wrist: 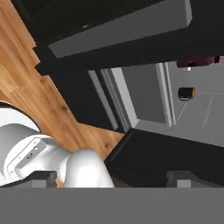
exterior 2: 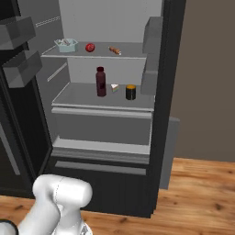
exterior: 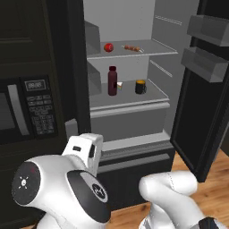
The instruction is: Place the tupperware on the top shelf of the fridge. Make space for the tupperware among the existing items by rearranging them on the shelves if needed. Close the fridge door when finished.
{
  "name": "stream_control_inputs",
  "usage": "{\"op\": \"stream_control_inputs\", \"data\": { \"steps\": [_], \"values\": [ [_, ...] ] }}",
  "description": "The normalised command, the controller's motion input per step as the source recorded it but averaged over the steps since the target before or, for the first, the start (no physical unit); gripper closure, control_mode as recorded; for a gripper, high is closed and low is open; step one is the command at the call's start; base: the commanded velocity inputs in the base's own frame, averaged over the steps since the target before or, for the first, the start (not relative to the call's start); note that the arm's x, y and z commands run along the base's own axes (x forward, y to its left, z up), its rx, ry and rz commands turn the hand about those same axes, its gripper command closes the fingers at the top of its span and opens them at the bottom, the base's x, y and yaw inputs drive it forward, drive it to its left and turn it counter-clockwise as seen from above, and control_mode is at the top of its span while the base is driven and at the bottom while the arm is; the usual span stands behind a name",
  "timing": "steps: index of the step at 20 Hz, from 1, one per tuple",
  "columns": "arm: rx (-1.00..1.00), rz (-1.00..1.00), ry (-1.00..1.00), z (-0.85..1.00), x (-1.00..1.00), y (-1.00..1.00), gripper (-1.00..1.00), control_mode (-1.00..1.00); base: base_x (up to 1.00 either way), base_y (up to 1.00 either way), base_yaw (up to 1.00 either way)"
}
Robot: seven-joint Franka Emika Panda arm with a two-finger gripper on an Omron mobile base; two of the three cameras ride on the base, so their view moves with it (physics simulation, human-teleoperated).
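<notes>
The fridge point(exterior 2: 106, 189) stands with both doors open. The pale-blue tupperware point(exterior 2: 66, 44) rests at the left end of the top shelf point(exterior 2: 135, 49), beside a red fruit point(exterior 2: 90, 47) and a skewer point(exterior 2: 115, 50). On the shelf below are a dark-red bottle point(exterior 2: 101, 81), a small wedge point(exterior 2: 114, 87) and a dark mug point(exterior 2: 131, 92) with something orange inside. My gripper point(wrist: 113, 178) is open and holds nothing. It sits low, in front of the fridge's dark lower part. In the rolled hand view the mug point(wrist: 187, 93) and the bottle point(wrist: 197, 61) show at the right.
The right door point(exterior: 201, 116) swings out toward me with grey bins point(exterior: 203, 62). The left door point(exterior 2: 18, 119) with its bins point(exterior 2: 18, 32) is open too. A black microwave point(exterior: 27, 107) is built in left of the fridge. Wood floor point(exterior 2: 202, 188) lies in front.
</notes>
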Motion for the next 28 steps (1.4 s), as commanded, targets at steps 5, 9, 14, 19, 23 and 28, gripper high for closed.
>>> {"op": "stream_control_inputs", "data": {
  "steps": [5,9,14,19,23,28],
  "values": [
    [-0.22,-0.02,0.00,-0.16,0.36,0.67,-1.00,-1.00,0.00,0.00,0.00],
    [-0.23,0.00,0.00,-0.69,0.20,0.35,-1.00,-1.00,0.00,0.00,0.00],
    [-0.20,0.00,0.00,-0.70,0.19,0.19,-1.00,-1.00,0.00,0.00,0.00],
    [-0.16,-0.02,0.00,-0.41,0.31,0.24,-1.00,-1.00,0.00,0.00,0.00],
    [-0.08,-0.06,0.00,-0.17,0.38,0.07,-1.00,-1.00,0.00,0.00,0.00],
    [-0.04,-0.07,0.00,-0.26,0.29,0.00,-1.00,-1.00,0.00,0.00,0.00]
  ]
}}
